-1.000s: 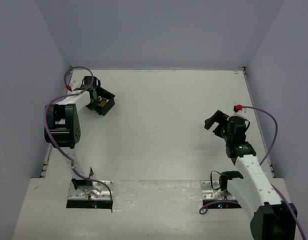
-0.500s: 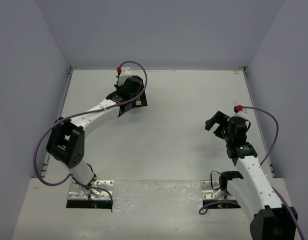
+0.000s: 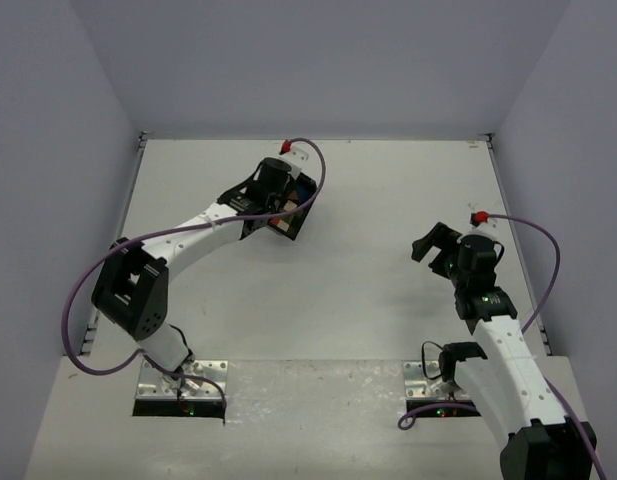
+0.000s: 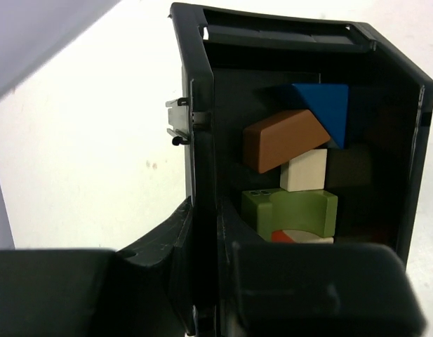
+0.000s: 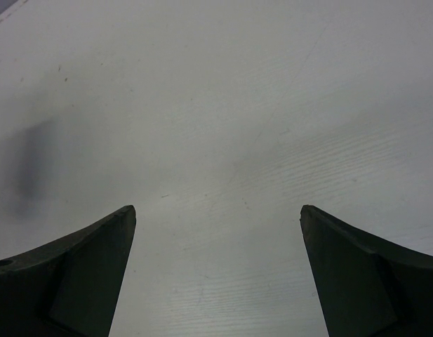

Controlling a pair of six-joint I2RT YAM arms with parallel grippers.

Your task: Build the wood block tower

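Pinching the tipped black tray (image 4: 195,77) by its wall with near-closed left gripper (image 4: 205,235), wooden blocks (image 4: 300,175) heaped inside, ahead; right gripper (image 5: 216,210) spread wide, empty, well apart.

The left gripper (image 3: 271,203) has been swung from the far left edge of the table (image 3: 388,300) out toward its middle, with the arm stretched forward. The black tray (image 3: 291,222) clamped in its jaws has been carried along, the blocks (image 4: 300,168) piled inside it just ahead of the fingers.

White arms (image 3: 188,236), black joints (image 3: 133,292), purple cables (image 3: 554,256)
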